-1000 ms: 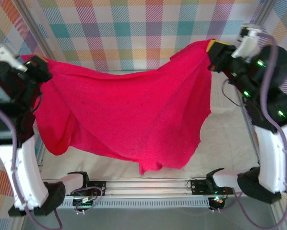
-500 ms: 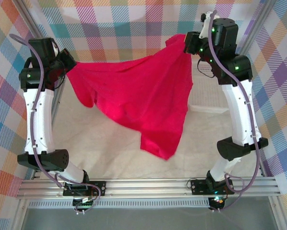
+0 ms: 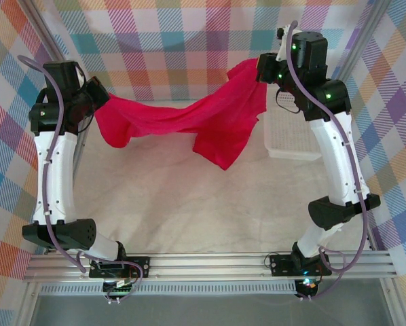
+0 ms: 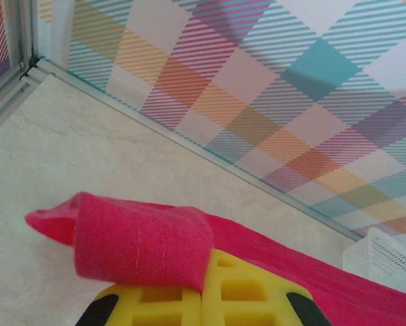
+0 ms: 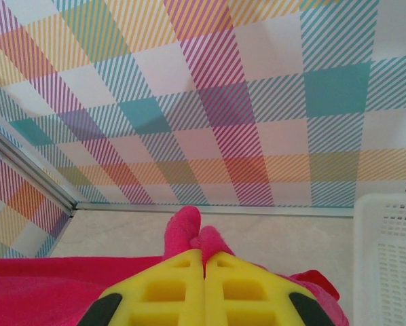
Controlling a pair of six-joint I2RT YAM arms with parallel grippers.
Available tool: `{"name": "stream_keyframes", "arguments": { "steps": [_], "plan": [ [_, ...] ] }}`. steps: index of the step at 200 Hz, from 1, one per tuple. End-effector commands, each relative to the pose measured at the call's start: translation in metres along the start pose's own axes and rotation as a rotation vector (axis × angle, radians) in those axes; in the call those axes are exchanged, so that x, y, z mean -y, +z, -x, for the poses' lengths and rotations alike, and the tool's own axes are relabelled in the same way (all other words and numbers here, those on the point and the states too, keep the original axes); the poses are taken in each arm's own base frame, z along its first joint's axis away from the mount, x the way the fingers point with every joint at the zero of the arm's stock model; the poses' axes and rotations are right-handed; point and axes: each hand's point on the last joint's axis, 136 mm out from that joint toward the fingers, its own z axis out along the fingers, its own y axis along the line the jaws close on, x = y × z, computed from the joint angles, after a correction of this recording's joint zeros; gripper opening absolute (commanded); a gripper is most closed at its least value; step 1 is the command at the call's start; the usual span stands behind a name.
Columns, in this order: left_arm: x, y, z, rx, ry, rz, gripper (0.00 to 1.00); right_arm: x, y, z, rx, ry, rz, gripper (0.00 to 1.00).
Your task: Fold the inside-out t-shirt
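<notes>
White lattice basket [image 3: 284,139] sits far right on the beige tabletop [image 3: 189,204] — plaid panels [image 3: 189,41] behind, aluminium rail [image 3: 210,266] along the near edge

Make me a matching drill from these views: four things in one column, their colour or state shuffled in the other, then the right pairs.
Column one
1. t-shirt
2. lattice basket
3. left tool
4. right tool

Column two
A. white, standing at the right edge of the table
B. yellow fingers pressed together, a red tuft poking out past the tips
C. crimson, strung between both tools, one corner drooping
D. a folded-over hem lapped across its yellow fingers

Pairs: 1-C, 2-A, 3-D, 4-B.
</notes>
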Motion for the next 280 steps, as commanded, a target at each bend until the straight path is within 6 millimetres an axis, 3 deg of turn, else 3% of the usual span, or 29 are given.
{"name": "stream_keyframes", "arguments": {
  "steps": [1, 17, 31, 62, 84, 100, 121, 140, 197, 216, 246, 260, 280],
  "plan": [
    [-0.018, 0.011, -0.021, -0.087, 0.012, 0.049, 0.00, 0.005, -0.026, 0.014, 0.055, 0.010, -0.017, 0.00],
    [-0.032, 0.020, -0.047, -0.163, 0.004, 0.080, 0.00, 0.013, -0.032, 0.002, 0.020, 0.026, -0.050, 0.00],
    [-0.046, 0.031, -0.076, -0.240, -0.015, 0.106, 0.00, 0.018, -0.027, -0.021, -0.051, 0.037, -0.061, 0.00],
    [-0.075, 0.073, -0.145, -0.441, -0.076, 0.144, 0.00, 0.036, 0.011, -0.105, -0.255, 0.085, -0.092, 0.00],
    [-0.088, 0.087, -0.160, -0.475, -0.093, 0.180, 0.00, 0.042, 0.027, -0.146, -0.324, 0.115, -0.082, 0.00],
    [-0.089, 0.091, -0.155, -0.456, -0.110, 0.199, 0.00, 0.045, 0.037, -0.153, -0.339, 0.114, -0.091, 0.00],
    [-0.079, 0.097, -0.142, -0.439, -0.141, 0.183, 0.00, 0.041, 0.049, -0.136, -0.295, 0.092, -0.080, 0.00],
    [-0.062, 0.099, -0.116, -0.391, -0.164, 0.143, 0.00, 0.036, 0.055, -0.104, -0.201, 0.057, -0.067, 0.00],
    [0.024, 0.084, 0.018, -0.066, -0.140, -0.105, 0.00, 0.024, 0.054, 0.028, 0.109, -0.010, -0.057, 0.00],
    [0.045, 0.074, 0.051, 0.011, -0.138, -0.172, 0.00, 0.016, 0.047, 0.056, 0.177, -0.021, -0.018, 0.00],
    [0.062, 0.049, 0.069, 0.042, -0.149, -0.236, 0.00, 0.002, 0.018, 0.071, 0.209, -0.028, 0.040, 0.00],
    [0.063, 0.025, 0.072, 0.068, -0.141, -0.238, 0.00, -0.005, 0.001, 0.069, 0.195, -0.019, 0.079, 0.00],
    [0.065, -0.018, 0.076, 0.136, -0.111, -0.254, 0.00, -0.019, -0.040, 0.069, 0.206, 0.002, 0.153, 0.00]
  ]
}}
